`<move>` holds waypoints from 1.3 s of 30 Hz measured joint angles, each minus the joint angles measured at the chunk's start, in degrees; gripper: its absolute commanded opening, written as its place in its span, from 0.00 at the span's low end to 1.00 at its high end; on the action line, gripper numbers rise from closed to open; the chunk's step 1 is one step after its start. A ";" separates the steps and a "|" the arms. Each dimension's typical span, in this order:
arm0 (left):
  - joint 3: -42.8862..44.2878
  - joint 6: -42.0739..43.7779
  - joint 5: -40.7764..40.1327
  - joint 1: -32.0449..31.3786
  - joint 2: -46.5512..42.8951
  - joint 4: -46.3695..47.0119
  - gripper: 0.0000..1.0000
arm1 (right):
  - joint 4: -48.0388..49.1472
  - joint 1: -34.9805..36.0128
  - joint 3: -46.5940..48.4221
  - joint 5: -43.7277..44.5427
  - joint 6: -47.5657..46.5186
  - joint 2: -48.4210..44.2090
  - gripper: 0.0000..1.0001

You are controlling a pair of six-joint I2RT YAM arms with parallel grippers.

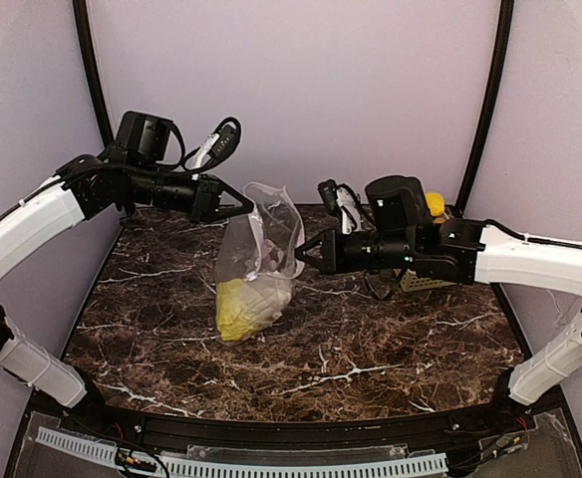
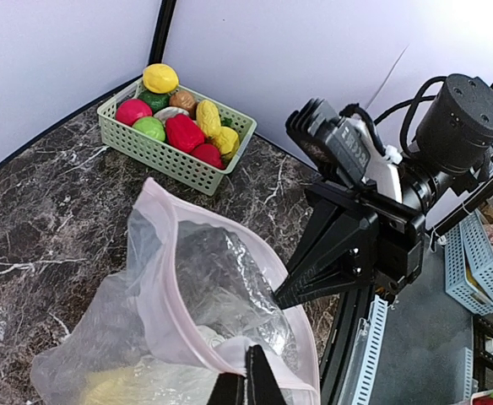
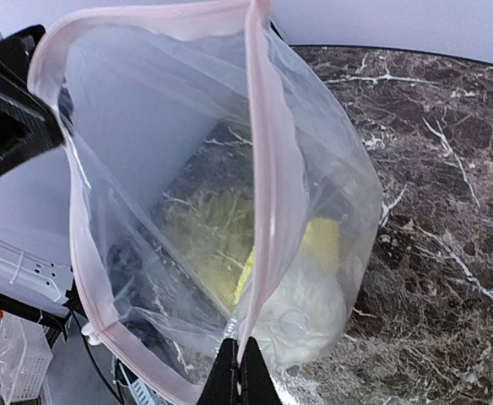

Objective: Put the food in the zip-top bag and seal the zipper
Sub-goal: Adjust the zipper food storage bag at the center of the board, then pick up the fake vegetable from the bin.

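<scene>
The clear zip-top bag (image 1: 259, 261) hangs open between my two grippers above the marble table. The yellow-white cabbage (image 1: 243, 304) lies in its bottom, and also shows in the right wrist view (image 3: 314, 278). My left gripper (image 1: 248, 210) is shut on the bag's pink-white zipper strip (image 2: 170, 329) at the left side of the mouth, seen in the left wrist view (image 2: 248, 371). My right gripper (image 1: 302, 250) is shut on the strip at the right side, seen in the right wrist view (image 3: 239, 359). The zipper (image 3: 268, 177) is unsealed. No slider tab shows.
A light green mesh basket (image 2: 145, 148) with several toy fruits and vegetables stands at the back right of the table, partly hidden behind the right arm in the top view (image 1: 426, 281). Purple walls close in the table.
</scene>
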 measured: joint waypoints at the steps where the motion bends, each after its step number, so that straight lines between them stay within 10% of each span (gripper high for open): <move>1: 0.02 0.50 -0.09 0.15 0.22 -0.20 0.01 | 0.00 0.00 -0.96 0.02 0.35 0.00 0.00; 14: -8.39 3.54 0.33 0.57 3.06 2.08 0.01 | 3.23 2.03 -15.06 -0.52 8.87 0.61 0.12; 24: -11.54 1.46 3.02 -0.09 4.94 5.77 0.01 | 2.10 3.39 -17.46 4.46 10.38 -2.23 0.85; 39: -14.12 1.33 -1.36 -0.90 3.61 8.79 0.01 | -14.29 3.45 -19.30 20.22 6.67 -27.23 0.99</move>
